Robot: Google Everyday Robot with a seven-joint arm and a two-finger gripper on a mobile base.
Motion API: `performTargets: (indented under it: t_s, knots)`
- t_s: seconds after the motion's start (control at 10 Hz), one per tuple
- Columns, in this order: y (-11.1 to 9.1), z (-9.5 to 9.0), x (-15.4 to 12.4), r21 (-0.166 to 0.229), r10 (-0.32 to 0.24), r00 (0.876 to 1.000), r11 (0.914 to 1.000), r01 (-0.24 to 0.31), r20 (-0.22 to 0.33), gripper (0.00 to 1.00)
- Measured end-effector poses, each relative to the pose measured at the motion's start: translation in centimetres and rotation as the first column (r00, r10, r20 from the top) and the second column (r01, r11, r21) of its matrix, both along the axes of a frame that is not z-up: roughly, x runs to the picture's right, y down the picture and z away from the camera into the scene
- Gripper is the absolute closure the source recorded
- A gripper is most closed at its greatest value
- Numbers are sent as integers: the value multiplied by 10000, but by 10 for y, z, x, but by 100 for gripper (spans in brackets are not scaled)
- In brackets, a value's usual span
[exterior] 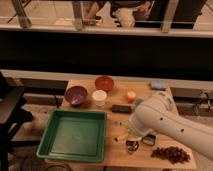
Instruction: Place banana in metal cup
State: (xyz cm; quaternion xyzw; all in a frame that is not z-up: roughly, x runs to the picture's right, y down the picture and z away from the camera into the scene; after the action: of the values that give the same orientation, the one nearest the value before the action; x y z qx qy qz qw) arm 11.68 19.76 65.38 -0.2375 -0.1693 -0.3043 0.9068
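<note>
The metal cup [132, 145] is small and shiny and stands near the table's front edge, right of the green tray. My white arm [162, 122] reaches in from the right and bends down over it. The gripper [131, 135] is at the arm's lower end, directly above the cup and well clear of its rim. The arm's bulk covers most of the gripper. I cannot make out the banana; it is hidden at the arm's end or is out of view. A small pale bit [117, 139] lies on the table just left of the cup.
A green tray [52, 142] fills the front left. Behind it are a purple bowl [76, 94], a red bowl [104, 82], a white cup [99, 97], an orange fruit [131, 96] and a flat black object [121, 108]. A small black frame [148, 140] and grapes [171, 153] lie right of the cup.
</note>
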Motion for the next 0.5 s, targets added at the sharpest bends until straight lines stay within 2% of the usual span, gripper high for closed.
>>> performTargets:
  t_s: [0.2,0.5]
  knots:
    - [5,-2,-1,-278,28,9999,9996,-25,113,100]
    - [18,5,1,-625,87,9997,9980,-73,230,100]
